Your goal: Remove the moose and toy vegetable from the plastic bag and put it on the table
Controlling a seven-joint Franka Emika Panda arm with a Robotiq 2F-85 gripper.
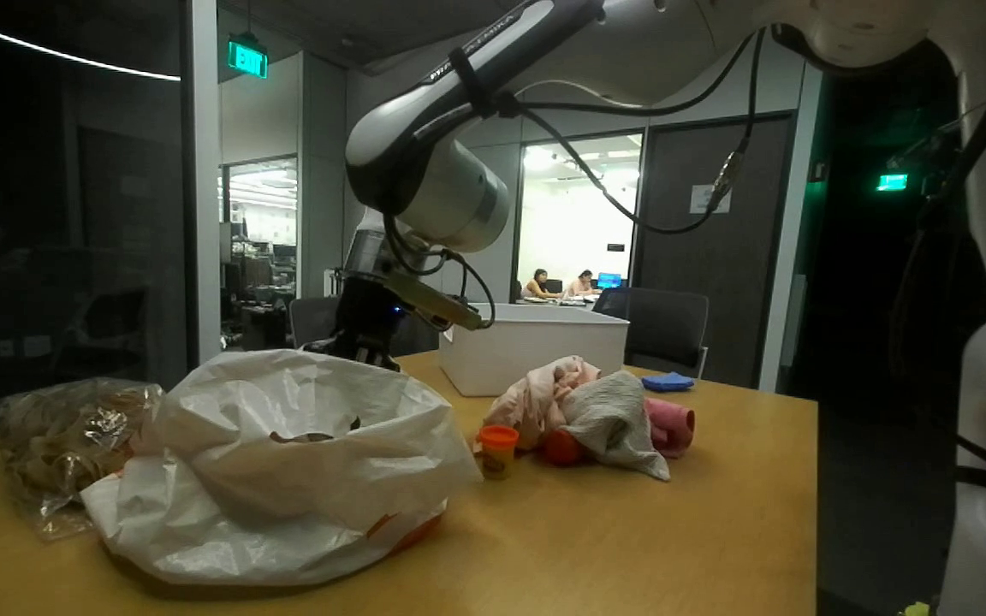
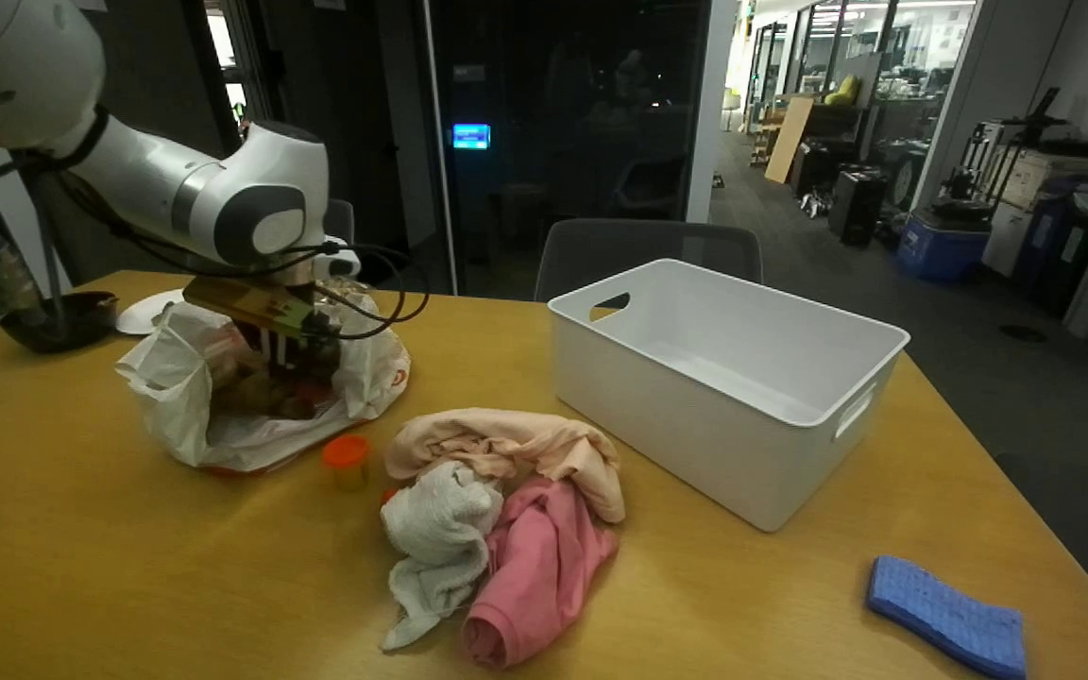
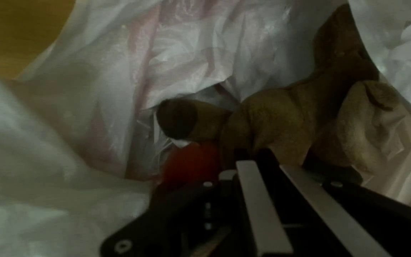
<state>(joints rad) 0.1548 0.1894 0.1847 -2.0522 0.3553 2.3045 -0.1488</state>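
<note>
Exit sign (image 1: pixel 247 57) aglow beyond the tan counter (image 1: pixel 681 539); jaws down inside the plastic bag (image 1: pixel 270 500), parted or clenched, I can't say

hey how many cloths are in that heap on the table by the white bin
3, in an exterior view: the peach cloth at the back, the gray cloth front left, the pink cloth front right. More could be hidden underneath.
</note>
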